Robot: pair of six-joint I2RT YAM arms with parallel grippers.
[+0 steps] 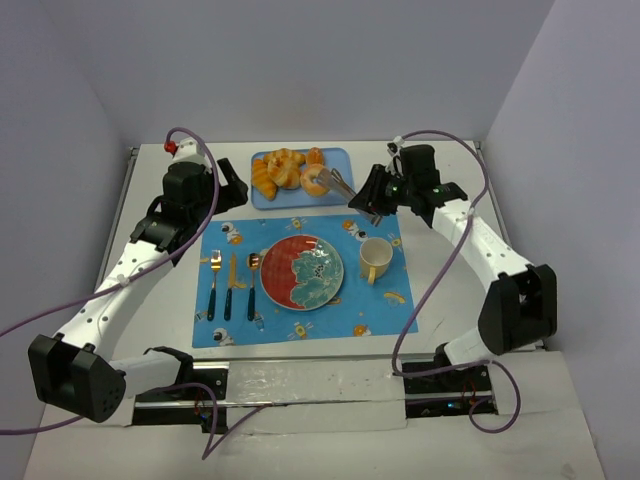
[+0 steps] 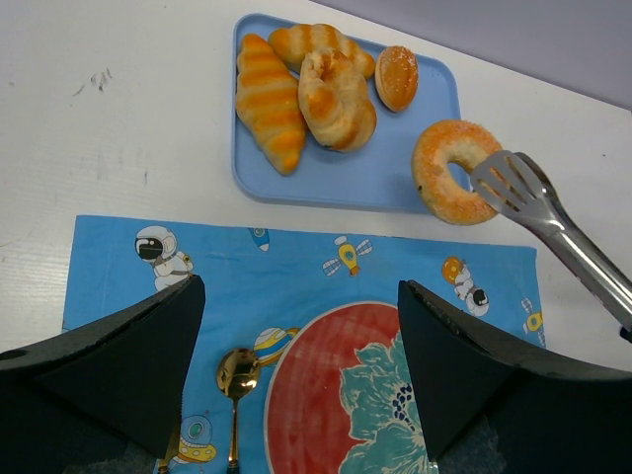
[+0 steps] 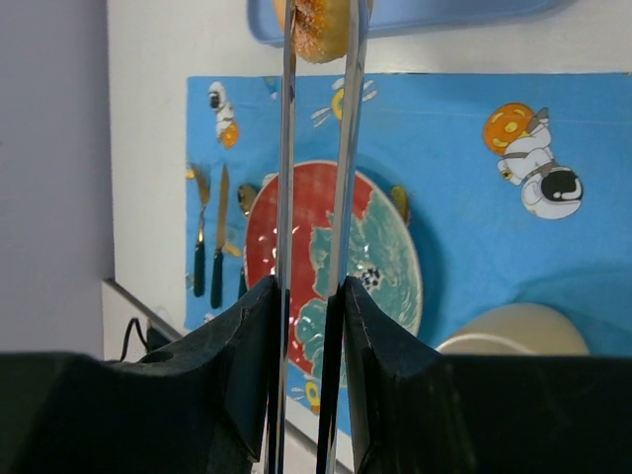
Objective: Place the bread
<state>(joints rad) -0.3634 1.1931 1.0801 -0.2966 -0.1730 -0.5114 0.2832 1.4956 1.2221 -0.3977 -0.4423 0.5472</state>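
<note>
Bread was held up over the tray, between the tips of the tongs; the right wrist and top external views showed the right claw clamped on the tong arms, reaching in from 4 o'clock; left claw hung wide open above the placemat, bare counter at its 10 o'clock.

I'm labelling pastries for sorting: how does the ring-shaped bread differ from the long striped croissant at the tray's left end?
The ring bread has a centre hole; the croissant is long and solid. The ring bread is pale tan, the croissant orange-striped. The ring bread is held up over the blue tray between the tongs' arms; the croissant lies untouched. Both are baked goods.
</note>
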